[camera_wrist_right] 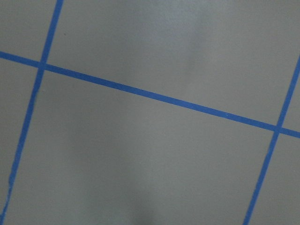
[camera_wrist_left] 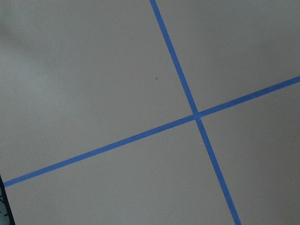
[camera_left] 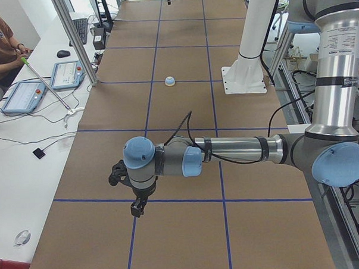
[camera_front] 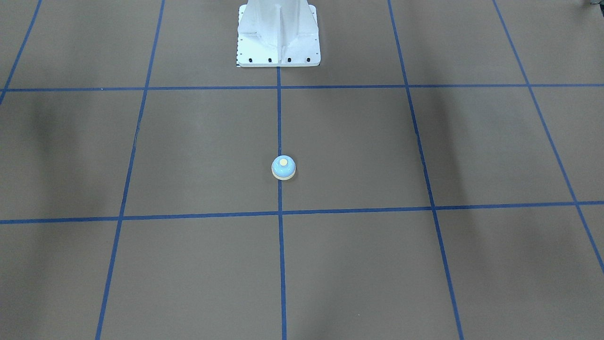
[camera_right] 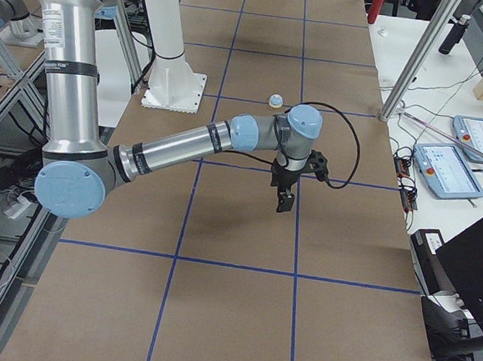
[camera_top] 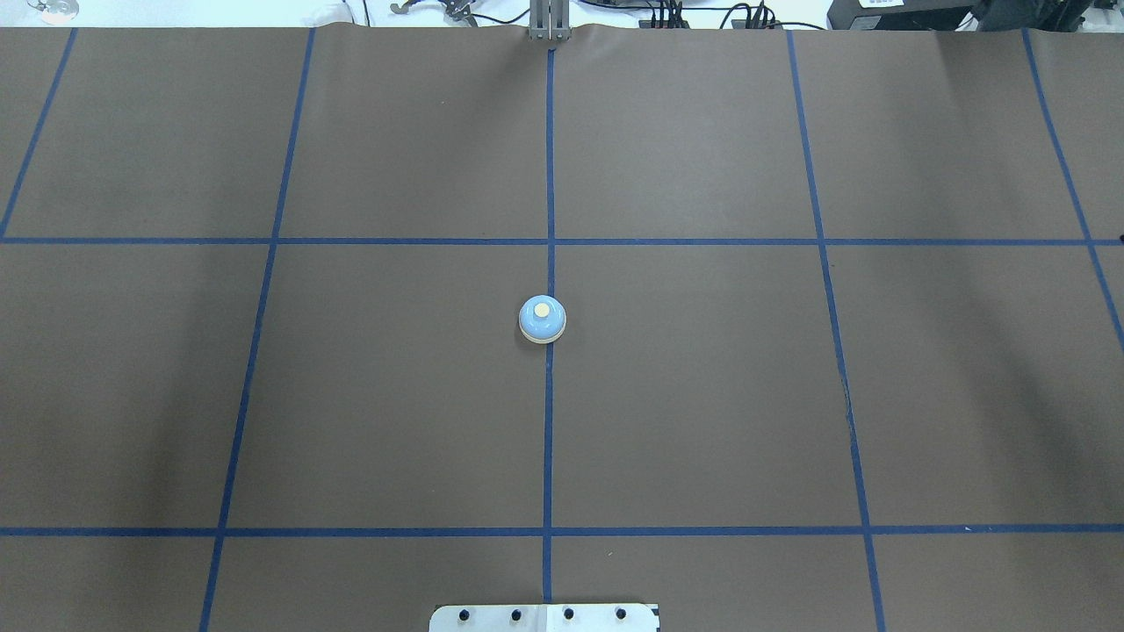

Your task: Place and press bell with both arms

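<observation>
The bell stands upright on the brown table, dead centre, right on the blue tape line and straight out at 12 o'clock from the white pedestal; cream button up, nothing touching it.

Both arms are out wide. The left gripper hangs low over the paper well off toward the bell's 9 o'clock, and the right gripper does the same out toward 3 o'clock; each shows only in a side view, so whether the fingers are parted or closed I cannot tell. Neither seems to carry anything, and both wrist cameras see only bare paper and tape crossings.

So where do we stand? The bell sitting square on the centre line could be a finished placement or just the starting spot; the pictures do not settle it. No press is under way. To my eye either everything is ahead, or both arms are clear with the job done.
</observation>
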